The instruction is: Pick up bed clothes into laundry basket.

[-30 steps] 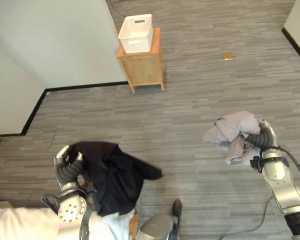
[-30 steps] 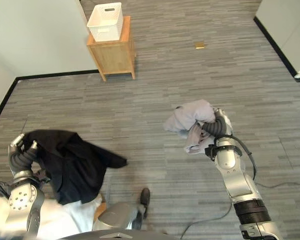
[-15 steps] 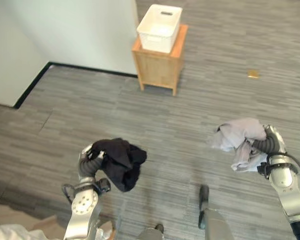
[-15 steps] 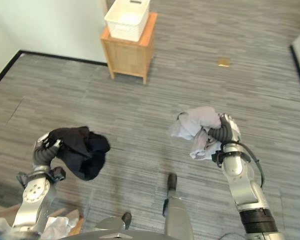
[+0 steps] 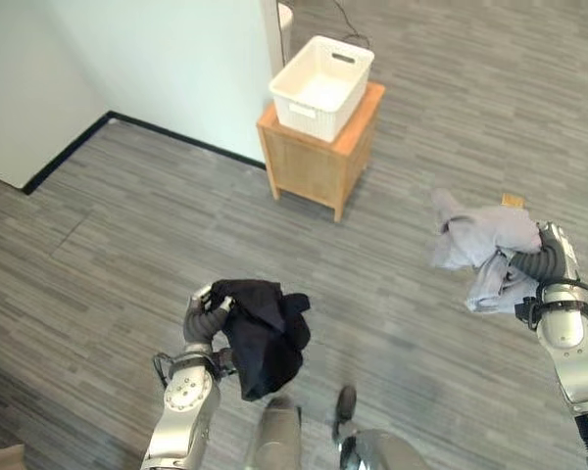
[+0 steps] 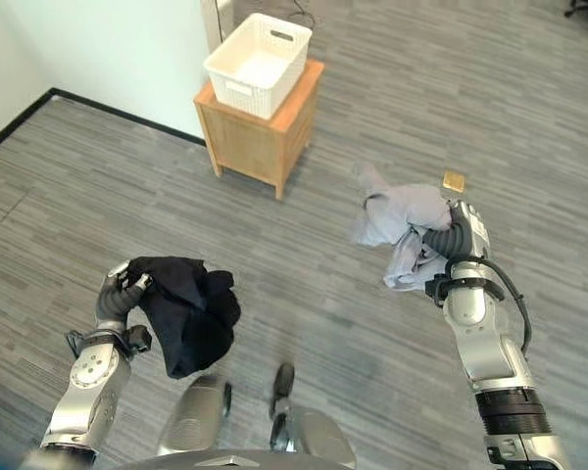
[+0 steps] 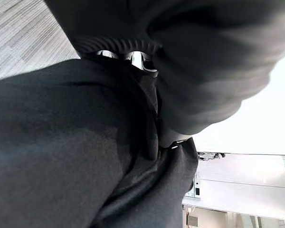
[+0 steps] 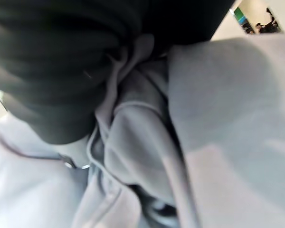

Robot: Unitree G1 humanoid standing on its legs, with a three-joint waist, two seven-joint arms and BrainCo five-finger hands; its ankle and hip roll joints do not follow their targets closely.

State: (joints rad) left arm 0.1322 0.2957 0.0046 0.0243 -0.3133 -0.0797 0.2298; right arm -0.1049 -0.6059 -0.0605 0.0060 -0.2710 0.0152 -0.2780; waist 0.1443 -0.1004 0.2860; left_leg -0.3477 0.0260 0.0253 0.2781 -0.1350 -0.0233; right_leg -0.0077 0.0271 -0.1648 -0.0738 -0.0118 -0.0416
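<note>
Two garments, one black garment [image 5: 263,333] and one grey garment [image 5: 485,245]; one basket [image 5: 321,86]; one wooden stand [image 5: 318,162]; perhaps one small tan object [image 5: 513,201].

I can read no writing, label or number on anything in front of me.
</note>
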